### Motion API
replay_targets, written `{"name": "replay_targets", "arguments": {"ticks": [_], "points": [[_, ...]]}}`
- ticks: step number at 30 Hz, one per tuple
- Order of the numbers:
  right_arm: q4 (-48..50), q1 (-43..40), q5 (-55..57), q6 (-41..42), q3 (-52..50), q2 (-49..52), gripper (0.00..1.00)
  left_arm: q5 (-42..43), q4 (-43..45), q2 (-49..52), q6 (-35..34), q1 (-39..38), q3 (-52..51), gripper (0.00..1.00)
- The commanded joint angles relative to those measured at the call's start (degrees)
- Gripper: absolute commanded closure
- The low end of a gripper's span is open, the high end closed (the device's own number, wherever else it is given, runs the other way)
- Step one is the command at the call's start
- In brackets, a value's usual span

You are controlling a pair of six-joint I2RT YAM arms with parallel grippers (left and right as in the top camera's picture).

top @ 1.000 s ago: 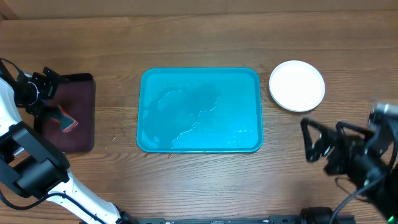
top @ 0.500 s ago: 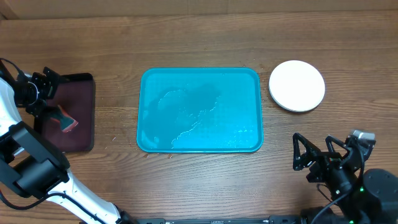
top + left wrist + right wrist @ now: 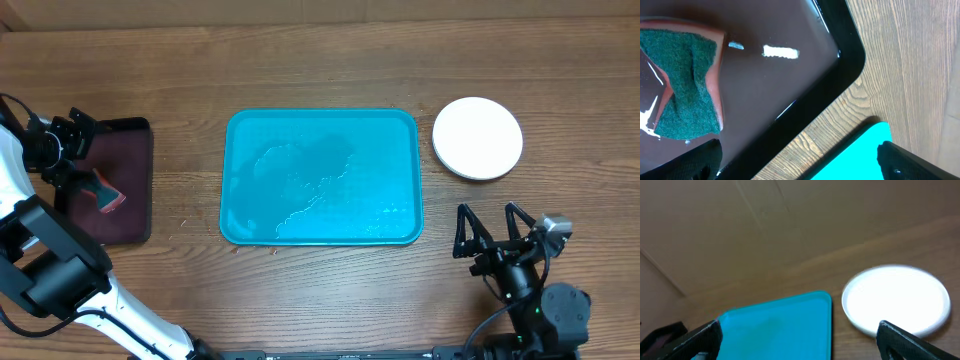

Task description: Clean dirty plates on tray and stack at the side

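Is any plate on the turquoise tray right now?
No, the tray holds only wet streaks; the white plate sits outside it, on its right.

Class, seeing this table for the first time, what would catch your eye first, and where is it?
The bright turquoise tray in the middle, bare but wet-streaked. Then the white plate just right of it, and a green sponge in the dark tray at far left.
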Motion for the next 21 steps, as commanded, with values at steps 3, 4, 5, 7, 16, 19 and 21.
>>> {"name": "replay_targets", "arguments": {"ticks": [3,4,5,7,16,19,21], "points": [[7.7,0.4,0.9,0.3,-6.1,-3.2,0.00,0.0,-0.1,-1.2,0.3,0.0,1.3,0.00],[9.3,0.4,1.0,0.3,-7.0,-3.2,0.00,0.0,-0.2,-1.2,0.3,0.0,1.3,0.00],[10.5,0.4,1.3,0.3,-7.8,-3.2,0.00,0.0,-0.1,-1.2,0.3,0.0,1.3,0.00],[13.7,0.4,1.8,0.3,-9.6,-3.2,0.00,0.0,-0.1,-1.2,0.3,0.0,1.3,0.00],[20.9,0.4,7.0,0.3,-13.4,-3.3,0.00,0.0,-0.1,-1.2,0.3,0.0,1.3,0.00],[20.8,0.4,9.9,0.0,-13.4,-3.2,0.00,0.0,-0.1,-1.2,0.3,0.0,1.3,0.00],[19.8,0.3,11.3,0.0,-13.4,-3.3,0.00,0.0,-0.1,-1.2,0.3,0.0,1.3,0.00]]}}
